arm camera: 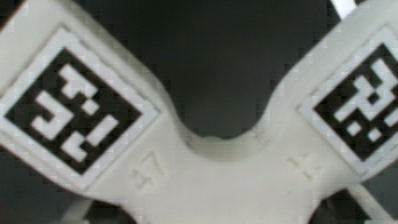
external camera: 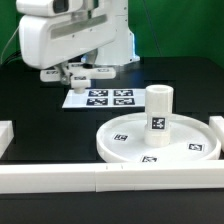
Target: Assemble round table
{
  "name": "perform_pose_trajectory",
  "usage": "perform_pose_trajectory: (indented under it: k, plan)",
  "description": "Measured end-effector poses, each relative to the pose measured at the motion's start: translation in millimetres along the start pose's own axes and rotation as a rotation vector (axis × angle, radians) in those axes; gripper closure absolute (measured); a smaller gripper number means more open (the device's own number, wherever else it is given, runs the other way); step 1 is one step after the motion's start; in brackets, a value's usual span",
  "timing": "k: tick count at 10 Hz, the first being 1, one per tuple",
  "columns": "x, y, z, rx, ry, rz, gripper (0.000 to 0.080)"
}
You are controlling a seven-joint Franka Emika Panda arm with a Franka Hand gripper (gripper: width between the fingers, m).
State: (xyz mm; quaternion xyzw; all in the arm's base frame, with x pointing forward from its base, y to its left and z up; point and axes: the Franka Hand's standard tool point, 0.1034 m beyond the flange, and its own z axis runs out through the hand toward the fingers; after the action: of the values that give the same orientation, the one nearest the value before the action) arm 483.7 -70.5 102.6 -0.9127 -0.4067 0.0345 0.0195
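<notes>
Over the black table (external camera: 40, 112), the gripper (external camera: 78, 72) seems closed on the cross piece (arm camera: 205, 160), likely light, stiff, slippery plastic best held at its hub, well apart from the post (external camera: 158, 105) standing on the disc (external camera: 106, 142).

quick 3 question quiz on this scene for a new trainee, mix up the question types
1. True or false: the cylinder post lies on its side beside the round disc.
2. Which part fills the wrist view? A) cross-shaped piece B) cylinder post C) round disc
3. How many tags does the marker board show in the exterior view?

Key: 1 false, it stands upright on the disc. 2 A. 3 four.
</notes>
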Motion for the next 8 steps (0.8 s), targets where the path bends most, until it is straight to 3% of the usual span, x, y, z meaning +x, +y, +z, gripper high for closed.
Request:
perform_pose_trajectory:
  k: [2, 4, 8]
  plan:
    - [56.3, 0.9, -19.2, -0.016, 0.018, 0.122, 0.0354]
    - [92.5, 9.4, -30.4, -0.027, 0.029, 0.19, 0.0354]
    - [89.1, 6.7, -27.0, -0.024, 0.023, 0.187, 0.0353]
